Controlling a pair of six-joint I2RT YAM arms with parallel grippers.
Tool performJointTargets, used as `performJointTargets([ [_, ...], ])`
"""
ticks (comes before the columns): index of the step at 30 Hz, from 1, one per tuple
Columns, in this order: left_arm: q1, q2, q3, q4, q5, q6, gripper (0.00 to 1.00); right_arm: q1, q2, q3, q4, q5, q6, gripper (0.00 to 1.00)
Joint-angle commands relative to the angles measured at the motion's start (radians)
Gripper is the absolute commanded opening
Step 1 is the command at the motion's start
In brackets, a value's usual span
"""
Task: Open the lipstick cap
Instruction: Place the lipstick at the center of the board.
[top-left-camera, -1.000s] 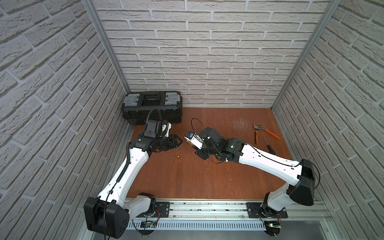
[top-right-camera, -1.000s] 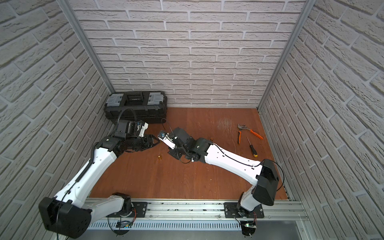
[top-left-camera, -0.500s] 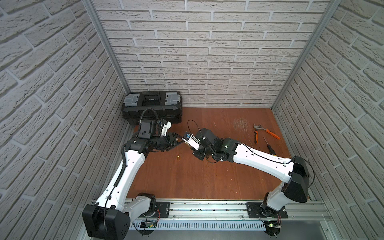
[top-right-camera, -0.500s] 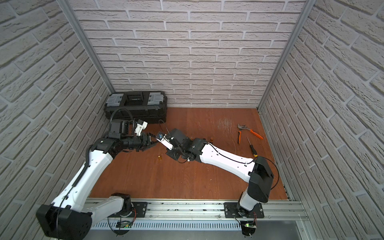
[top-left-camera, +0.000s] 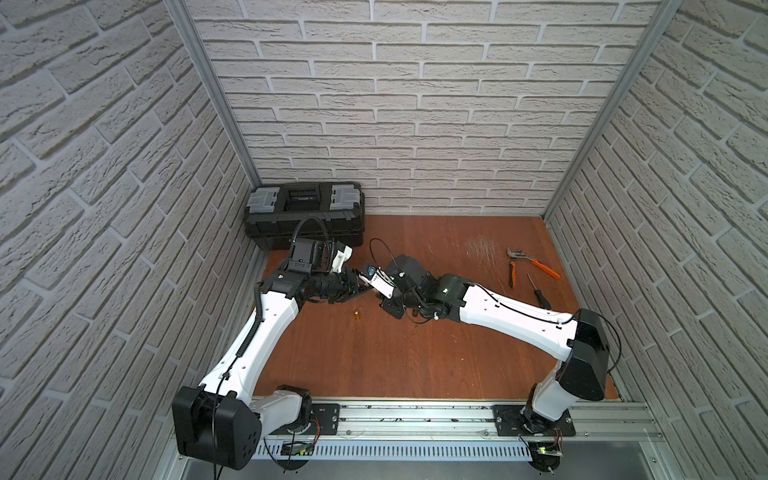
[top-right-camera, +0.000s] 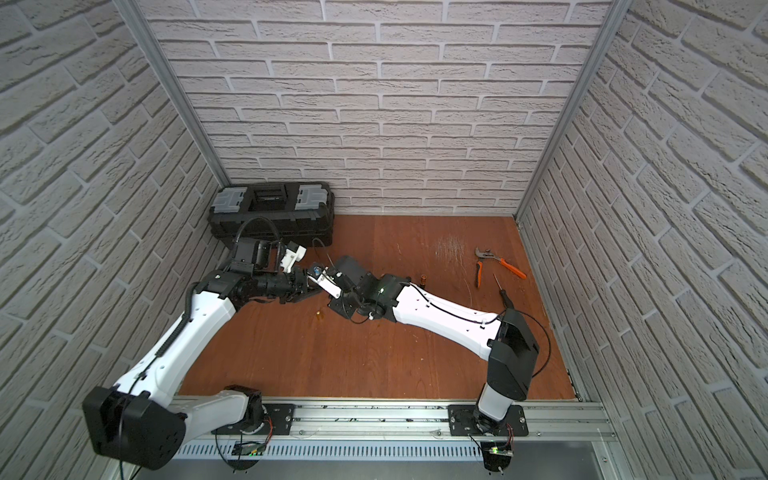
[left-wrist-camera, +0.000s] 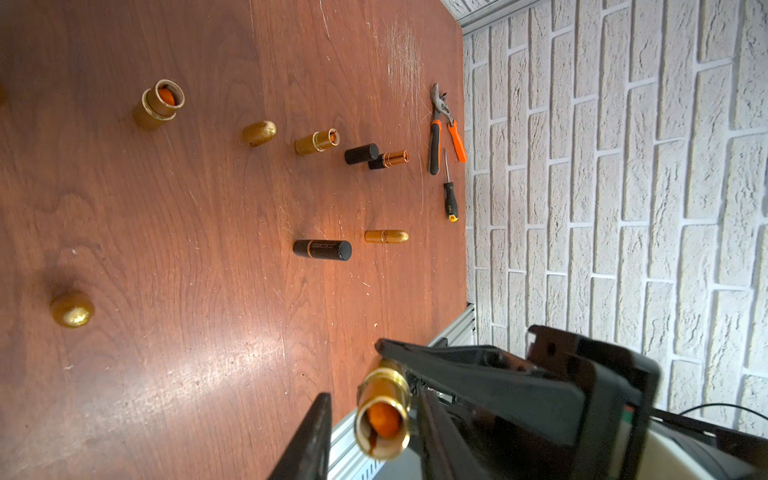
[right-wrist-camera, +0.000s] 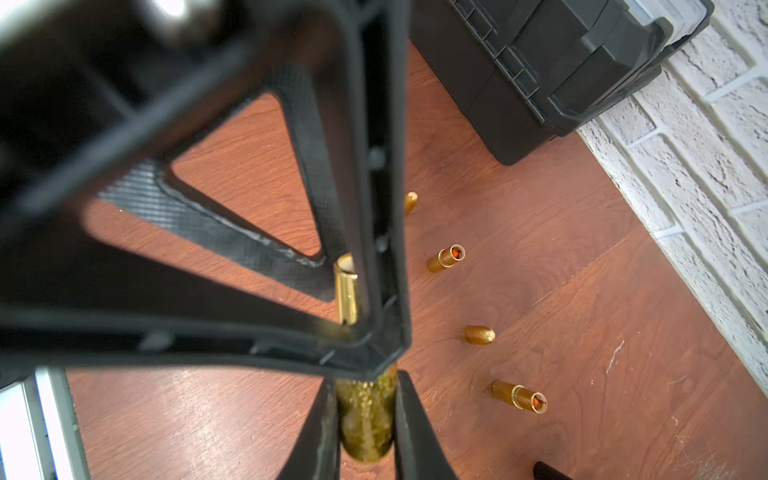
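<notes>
Pinches lipstick (right-wrist-camera: 365, 419) in right jaws; brackets it with left jaws, contact indeterminate. Hovers over scratched wooden surface (top-left-camera: 415, 353), brick walls (top-left-camera: 415, 124) around, toolbox (top-left-camera: 305, 216) cornered.

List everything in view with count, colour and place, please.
table: one, brown wood.
toolbox: one, black, back left corner.
pliers: one, orange handles, back right.
screwdriver: one, black handle, beside pliers.
capped lipsticks: two, one black, one gold, near each other.
uncapped gold lipsticks: two, gold, on table.
loose caps: four, three gold, one black, on table.
uncapped black lipstick: one, copper tube, near pliers.
held lipstick: one, gold, between grippers.
right gripper: one, black, shut on held lipstick.
left gripper: one, black, flanking its open end.
arms: two, white and black.
</notes>
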Motion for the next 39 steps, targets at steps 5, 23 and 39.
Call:
performJointTargets([
  [5,-0.002,0.023,0.035,0.006,-0.016,0.03,0.3,0.008,-0.017,0.032,0.02,-0.021,-0.004,0.03],
  [23,-0.003,0.032,0.07,-0.039,-0.018,0.057,0.14,0.008,-0.007,0.043,0.016,0.003,-0.009,0.12],
  [39,-0.045,0.051,0.049,-0.001,-0.35,0.063,0.13,0.005,-0.146,0.004,-0.038,0.142,-0.043,0.39],
])
